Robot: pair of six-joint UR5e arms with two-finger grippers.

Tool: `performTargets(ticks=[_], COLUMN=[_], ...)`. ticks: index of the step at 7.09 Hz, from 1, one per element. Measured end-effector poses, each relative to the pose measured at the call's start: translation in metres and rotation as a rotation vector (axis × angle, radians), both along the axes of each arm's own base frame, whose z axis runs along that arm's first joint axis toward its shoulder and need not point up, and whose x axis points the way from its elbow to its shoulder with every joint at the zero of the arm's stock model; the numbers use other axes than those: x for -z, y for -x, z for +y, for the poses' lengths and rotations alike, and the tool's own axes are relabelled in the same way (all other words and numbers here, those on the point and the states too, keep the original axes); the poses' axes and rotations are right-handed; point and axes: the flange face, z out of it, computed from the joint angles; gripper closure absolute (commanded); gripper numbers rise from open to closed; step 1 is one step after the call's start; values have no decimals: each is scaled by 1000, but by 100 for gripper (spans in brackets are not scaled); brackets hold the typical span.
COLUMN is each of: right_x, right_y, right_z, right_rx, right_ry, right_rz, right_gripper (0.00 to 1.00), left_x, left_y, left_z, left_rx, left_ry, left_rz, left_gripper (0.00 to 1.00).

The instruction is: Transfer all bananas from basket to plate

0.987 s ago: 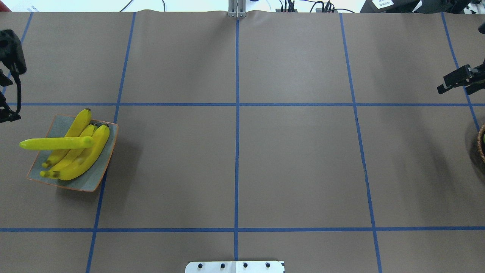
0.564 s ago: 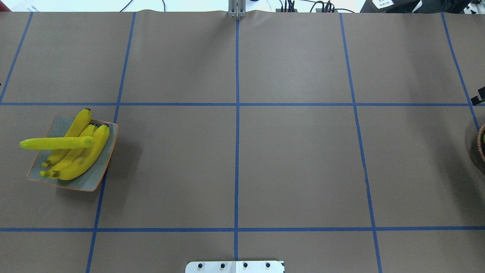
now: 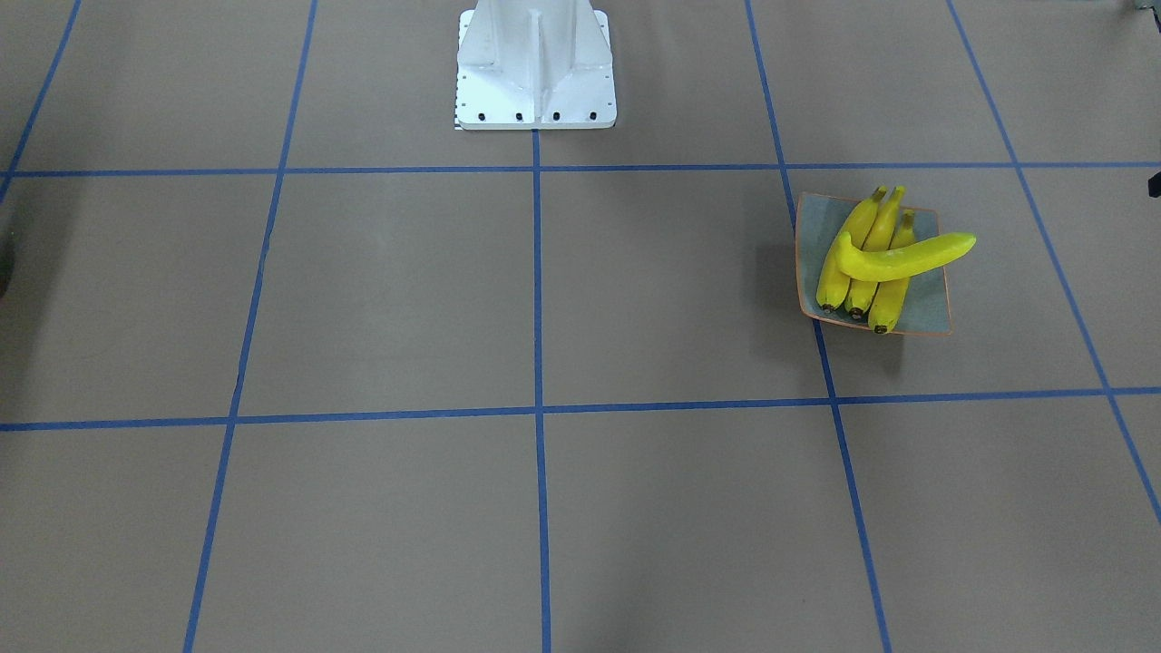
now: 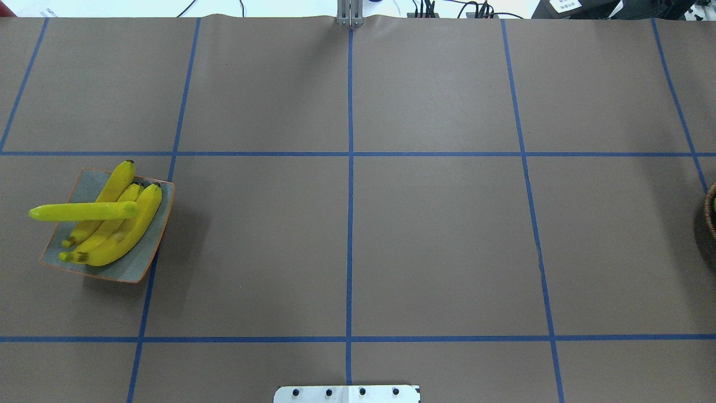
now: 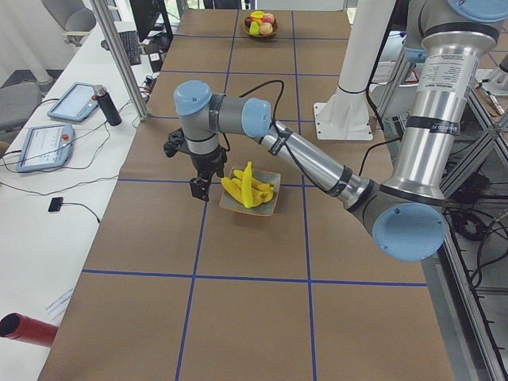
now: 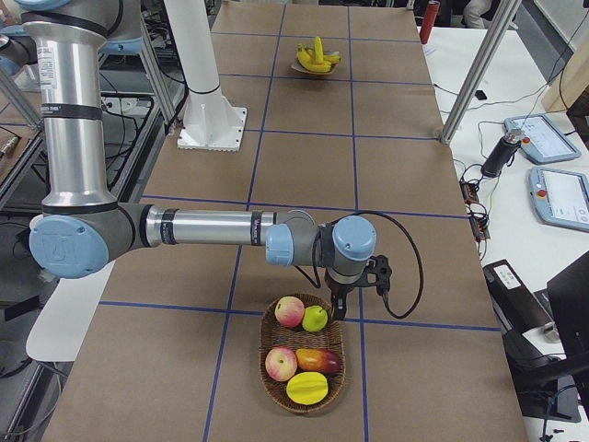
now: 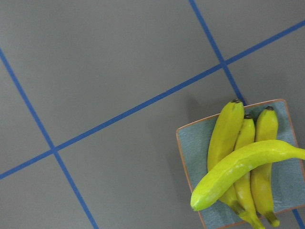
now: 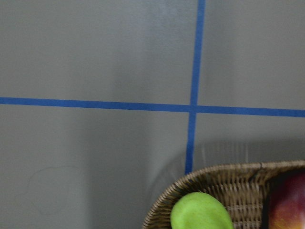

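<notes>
**Item: bananas** point(image 4: 112, 224), four. All are lying on the plate point(image 4: 142, 254), at the robot's left end of the bench point(image 4: 436, 240). Three are resting side by side along the plate's diagonal. The fourth banana point(image 4: 84, 211) is lying crosswise on top of them, its long axis running along the bench's length and one end jutting out past the plate's outer rim.

**Item: basket** point(image 8: 228, 186), far right end, well apart from the plate. It is holding apples point(image 6: 289, 311) and other fruit. No banana is showing in it, so the transfer is looking finished.

**Item: left pincer** point(image 5: 200, 186), the nearer one to the plate. It is hanging just beside the plate, on the side away from the robot's base, so the bananas are lying toward the base from it. No banana is hanging from it. Its jaws are standing wide apart.

**Item: right pincer** point(image 6: 341, 308), hanging over the basket's rim. Its jaws are likewise wide open.

**Change:** a second ago both pincers were showing at the edges of the overhead view; now neither is appearing there. Bananas and plate are lying as they were.
</notes>
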Motion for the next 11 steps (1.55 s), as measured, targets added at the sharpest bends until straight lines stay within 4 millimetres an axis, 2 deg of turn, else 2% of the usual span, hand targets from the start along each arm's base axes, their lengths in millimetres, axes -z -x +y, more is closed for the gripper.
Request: performTargets(ticks=[1,2,3,4,7,8,9,11], right_x=[6,6,4,5,20,27,31,31], right_y=[-18,-26,-30,-29,-26,-26,-26,-26], right_z=[-1,0,1,3,3,3,3,4], right_rx=[-22,-28,-32,-38,-48,-49,-49,-49], right_ry=[27,38,42,42,20,8,2,0], right_rz=[17,46,68,55,6,5,4,4], right_gripper=[0,0,0,0,0,0,0,0], left_x=[-14,-25,-37,-60,-175,-200,-212,-212], left_y=[5,8,10,16,36,40,46,53], left_z=[1,4,5,7,39,45,47,45], left_rx=[10,14,17,27,64,76,90,111], left_ry=[11,23,44,81,102,110,119,122], left_rz=[-2,-4,-7,-10,-5,-4,-4,-3], left_gripper=[0,0,0,0,0,0,0,0])
